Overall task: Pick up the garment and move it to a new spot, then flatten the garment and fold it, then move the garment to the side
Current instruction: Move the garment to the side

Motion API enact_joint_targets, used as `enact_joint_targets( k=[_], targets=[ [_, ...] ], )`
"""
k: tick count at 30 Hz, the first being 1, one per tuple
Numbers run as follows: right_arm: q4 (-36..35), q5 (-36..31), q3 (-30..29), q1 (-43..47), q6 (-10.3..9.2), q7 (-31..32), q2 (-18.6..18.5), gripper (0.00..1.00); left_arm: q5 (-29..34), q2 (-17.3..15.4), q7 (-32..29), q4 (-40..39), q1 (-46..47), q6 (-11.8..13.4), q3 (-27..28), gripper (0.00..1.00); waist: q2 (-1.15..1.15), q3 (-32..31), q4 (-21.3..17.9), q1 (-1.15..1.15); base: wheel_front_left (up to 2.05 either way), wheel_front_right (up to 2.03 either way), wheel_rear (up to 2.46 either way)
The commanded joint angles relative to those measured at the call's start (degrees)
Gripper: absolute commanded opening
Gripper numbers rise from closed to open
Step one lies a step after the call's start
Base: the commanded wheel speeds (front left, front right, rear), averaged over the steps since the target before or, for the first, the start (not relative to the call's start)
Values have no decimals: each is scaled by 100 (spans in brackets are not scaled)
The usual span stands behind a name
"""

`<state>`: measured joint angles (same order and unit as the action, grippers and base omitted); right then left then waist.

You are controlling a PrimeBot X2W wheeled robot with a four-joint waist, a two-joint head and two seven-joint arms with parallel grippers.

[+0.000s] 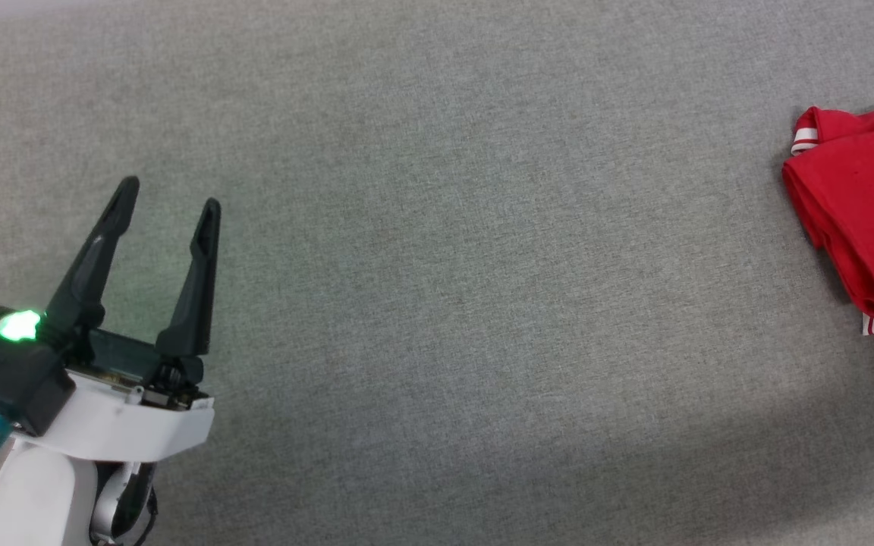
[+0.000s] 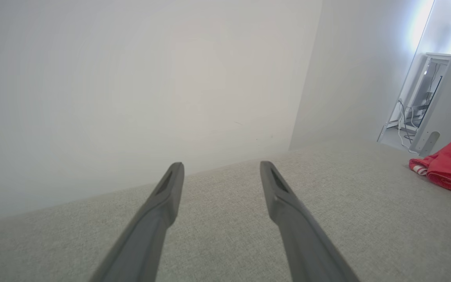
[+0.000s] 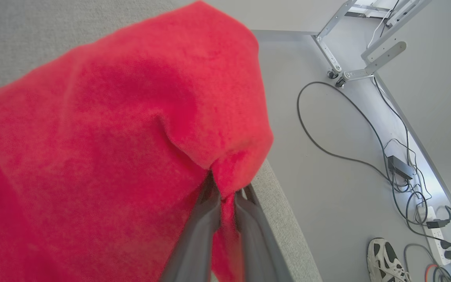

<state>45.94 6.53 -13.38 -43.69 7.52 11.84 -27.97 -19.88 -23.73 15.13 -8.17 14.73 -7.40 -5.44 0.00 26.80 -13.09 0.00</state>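
Observation:
The garment [image 1: 866,212], red with striped trim, lies bunched and folded at the right edge of the grey table in the head view. In the left wrist view the garment [image 2: 450,166] sits at the far right. My right gripper [image 3: 227,196] is shut on a pinch of the garment's red cloth [image 3: 112,156], which drapes over its fingers close to the table's edge. Far from the garment, at the lower left of the head view, my left gripper [image 1: 171,191] stands open with nothing between its fingers, also seen as my left gripper [image 2: 219,166] over bare table.
The grey fabric table [image 1: 444,265] spreads wide between my left gripper and the garment. Its edge [image 3: 284,219] runs just beside my right fingers. On the floor below lie cables [image 3: 366,129], a power strip [image 3: 439,231] and a person's shoe [image 3: 388,260]. A white wall [image 2: 131,86] stands behind the table.

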Motion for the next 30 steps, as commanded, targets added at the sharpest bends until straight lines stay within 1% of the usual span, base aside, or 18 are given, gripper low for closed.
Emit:
enact_joint_targets(
  k=[1, 7, 8, 9, 10, 11, 12, 19, 22, 25, 30],
  targets=[
    [89, -53, -18, -91, -7, -97, 40, 0, 33, -24, -3, -23, 6, -11, 5, 100, 0, -5, 7, 0, 0, 0, 0],
    [452, -139, -27, -263, -7, -357, 47, 0, -41, -34, -3, 52, -72, -11, -20, 100, 0, -77, 63, 0, 0, 0, 0],
    [506, -142, -12, -270, -7, -377, 41, 23, -56, -26, -3, 88, -76, -11, -14, 100, 0, -103, 78, 0, 0, 0, 0],
    [568, -151, 5, -267, -7, -388, 18, 43, -78, 6, -3, 126, -65, -11, -6, 100, 0, -134, 98, 0, 0, 0, 0],
    [611, -158, 22, -262, -7, -416, -5, 79, -86, 31, -3, 167, -64, -11, -8, 100, 0, -169, 123, 0, 0, 0, 0],
    [650, -159, 32, -247, -7, -444, -30, 98, -92, 65, -3, 203, -60, -11, 1, 100, 0, -212, 156, 0, 0, 0, 0],
    [679, -163, 48, -221, -7, -472, -56, 100, -105, 110, -3, 247, -64, -10, 19, 100, 0, -261, 191, 0, 0, 0, 0],
    [583, 126, 178, 8, -7, -756, -168, 100, -169, 406, -3, 505, -248, -10, 98, 100, 0, -697, 503, 0, 0, 0, 0],
    [412, 351, 432, 155, -7, -821, -41, 100, -177, 497, -3, 632, -375, -11, 152, 100, 0, -905, 636, 0, 0, 0, 0],
    [134, 670, 851, 349, -7, -875, 69, 100, -174, 596, -3, 761, -502, -11, 203, 100, 0, -1098, 786, 0, 0, 0, 0],
    [-520, 1199, 1526, 741, -7, -1031, 238, 100, -186, 713, -3, 983, -676, -11, 236, 100, 0, -1386, 1087, 0, 0, 0, 0]
  ],
)
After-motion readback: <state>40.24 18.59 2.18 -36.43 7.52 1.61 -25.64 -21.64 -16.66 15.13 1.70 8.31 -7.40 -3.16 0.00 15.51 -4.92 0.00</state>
